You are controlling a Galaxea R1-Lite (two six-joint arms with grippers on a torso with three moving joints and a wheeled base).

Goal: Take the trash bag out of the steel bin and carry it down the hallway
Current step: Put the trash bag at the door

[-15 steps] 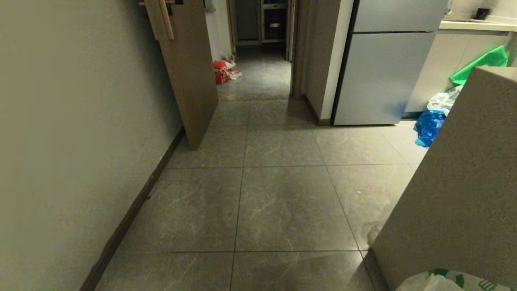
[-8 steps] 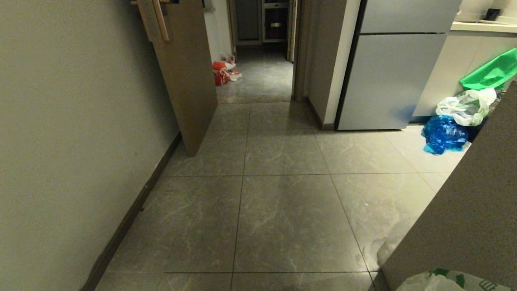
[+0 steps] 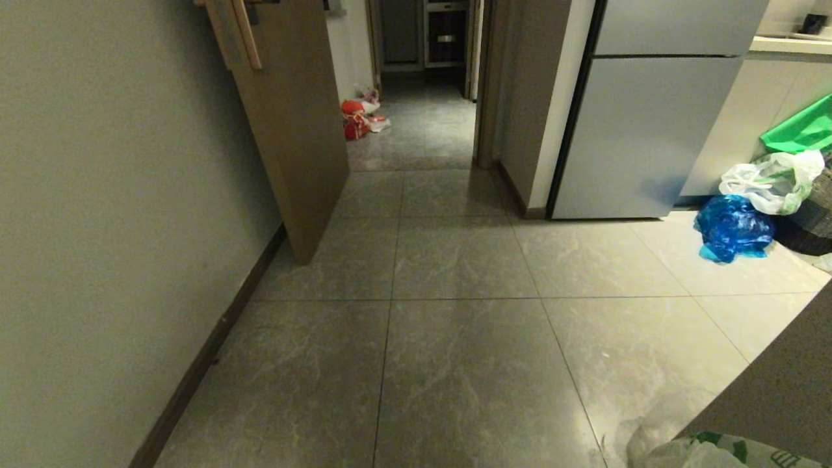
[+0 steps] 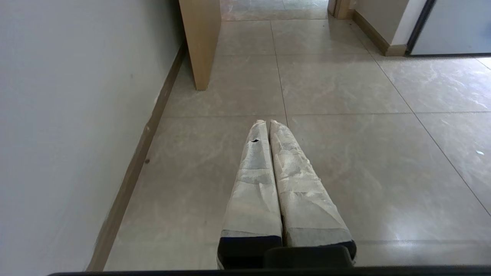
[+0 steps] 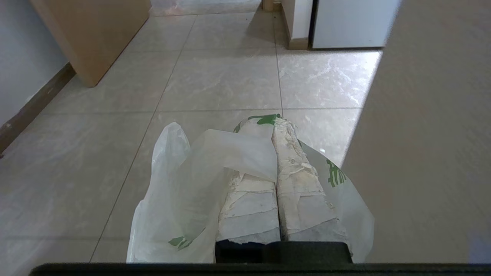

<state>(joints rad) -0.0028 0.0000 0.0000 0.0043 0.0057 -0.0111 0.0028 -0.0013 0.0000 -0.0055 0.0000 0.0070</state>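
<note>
The trash bag (image 5: 180, 191), thin white plastic with green print, drapes over and hangs from my right gripper (image 5: 273, 122), whose taped fingers are shut on it above the floor. Its crumpled top shows at the bottom right corner of the head view (image 3: 715, 452). My left gripper (image 4: 267, 123) is shut with nothing in it, held out level over the tiles near the left wall. The hallway (image 3: 455, 260) of grey marbled tiles runs ahead past a doorway. The steel bin is out of view.
An open brown door (image 3: 292, 130) juts from the left wall (image 3: 97, 195). A grey fridge (image 3: 650, 130) stands at the right, with a blue bag (image 3: 731, 231), a white bag (image 3: 770, 182) and a dark basket (image 3: 812, 224) beside it. A beige panel (image 3: 780, 390) sits close at my right. A red-orange bag (image 3: 354, 120) lies far ahead.
The whole head view has shifted: the beige panel has slid off toward the right edge, uncovering the blue and white bags. Both arms keep their pose, the bag still held.
</note>
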